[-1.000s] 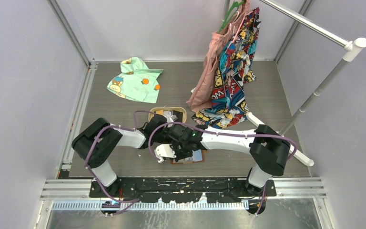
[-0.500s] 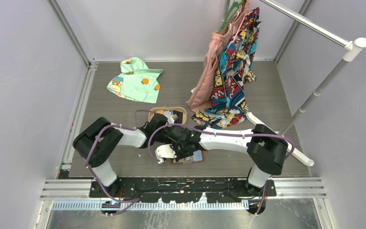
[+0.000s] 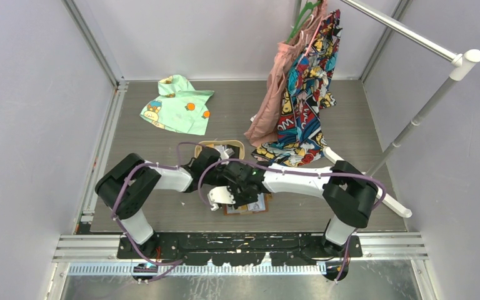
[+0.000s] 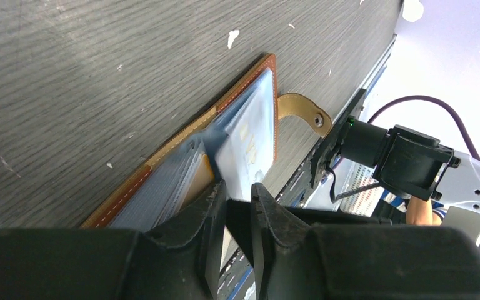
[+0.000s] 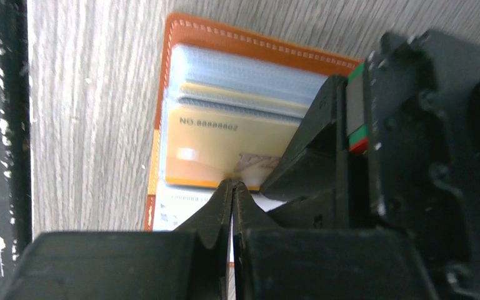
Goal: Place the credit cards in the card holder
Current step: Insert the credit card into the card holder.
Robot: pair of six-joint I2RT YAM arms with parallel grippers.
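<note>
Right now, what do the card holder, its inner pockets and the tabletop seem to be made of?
Card holder: leather or imitation, brown-orange, matte, pale stitching along the edge. Inner pockets: clear, slightly cloudy plastic; an orange card shows through. Tabletop: grey wood-grain, likely laminate, matte, with streaked grain.

Left gripper (image 4: 239, 190) low over the grey wood-grain bench (image 4: 69, 75), its fingers a narrow gap apart at the near edge of the open brown leather card holder (image 4: 175, 178). A light blue card (image 4: 247, 140) sits in a clear sleeve. The snap tab (image 4: 300, 109) points toward the right arm (image 4: 406, 159).
</note>
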